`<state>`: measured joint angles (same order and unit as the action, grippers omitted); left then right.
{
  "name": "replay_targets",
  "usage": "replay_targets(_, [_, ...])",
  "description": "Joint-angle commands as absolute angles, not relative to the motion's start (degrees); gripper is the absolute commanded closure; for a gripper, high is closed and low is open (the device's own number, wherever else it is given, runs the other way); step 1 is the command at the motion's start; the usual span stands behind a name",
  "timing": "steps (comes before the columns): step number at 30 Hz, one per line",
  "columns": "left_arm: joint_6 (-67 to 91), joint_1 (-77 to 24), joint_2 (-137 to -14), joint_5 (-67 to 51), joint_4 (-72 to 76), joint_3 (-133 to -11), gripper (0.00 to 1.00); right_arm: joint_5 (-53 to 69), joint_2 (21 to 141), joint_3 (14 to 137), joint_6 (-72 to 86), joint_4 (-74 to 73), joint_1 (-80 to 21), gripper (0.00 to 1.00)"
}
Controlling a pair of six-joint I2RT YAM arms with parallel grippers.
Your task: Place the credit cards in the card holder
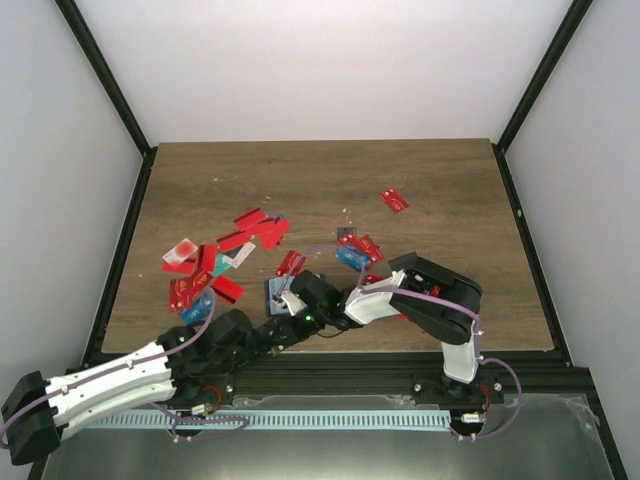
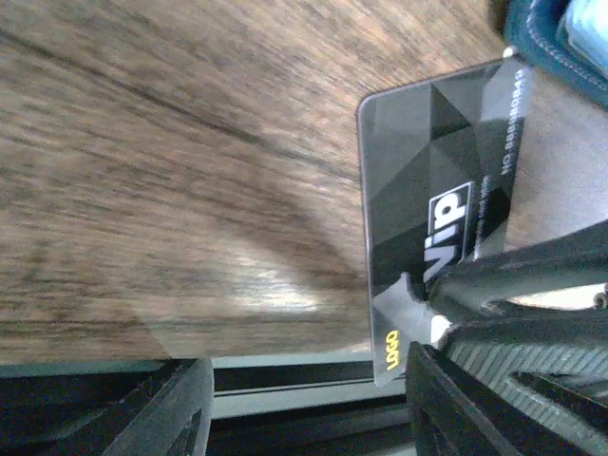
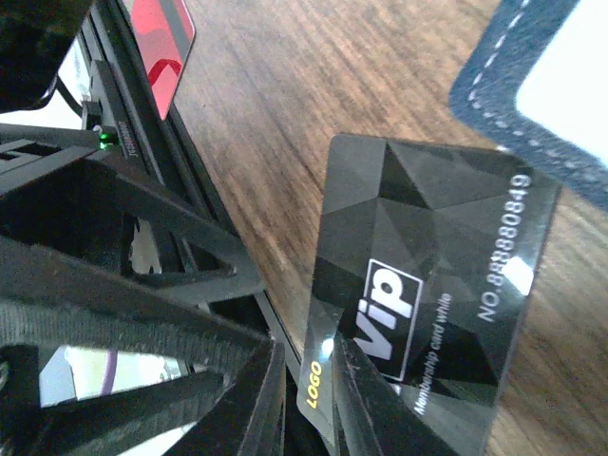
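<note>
Your right jaws touch the black card (image 3: 427, 285) by one short edge, just beside the navy holder (image 3: 486, 90). Your left jaws stand half open and empty. Red cards (image 1: 215, 262) lie scattered across the counter (image 1: 450, 190).

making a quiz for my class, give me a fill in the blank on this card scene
1. The right gripper touches a ___ card marked VIP.
2. The holder has ___ stitching along its edge.
3. The left gripper is ___.
4. Most cards on the table are ___.
Missing words: black; white; open; red.
</note>
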<state>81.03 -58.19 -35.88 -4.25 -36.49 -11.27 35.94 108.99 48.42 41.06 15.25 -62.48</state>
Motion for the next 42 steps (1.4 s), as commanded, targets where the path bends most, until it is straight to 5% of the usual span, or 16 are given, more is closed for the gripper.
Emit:
replay_targets(1, [82.5,-58.4,-34.9,-4.1,-38.2,-8.2,0.42,37.3,110.8,50.1,42.3,15.4,-63.8,0.83])
replay_targets(19, [81.8,-58.5,-34.8,-0.9,-35.7,-8.9,0.48,21.0,100.6,52.0,36.7,0.7,-62.3,0.81])
replay_targets(42, [82.8,-58.4,-35.1,1.8,-25.7,-4.2,0.53,28.8,110.3,53.9,39.4,5.6,-65.4,0.82])
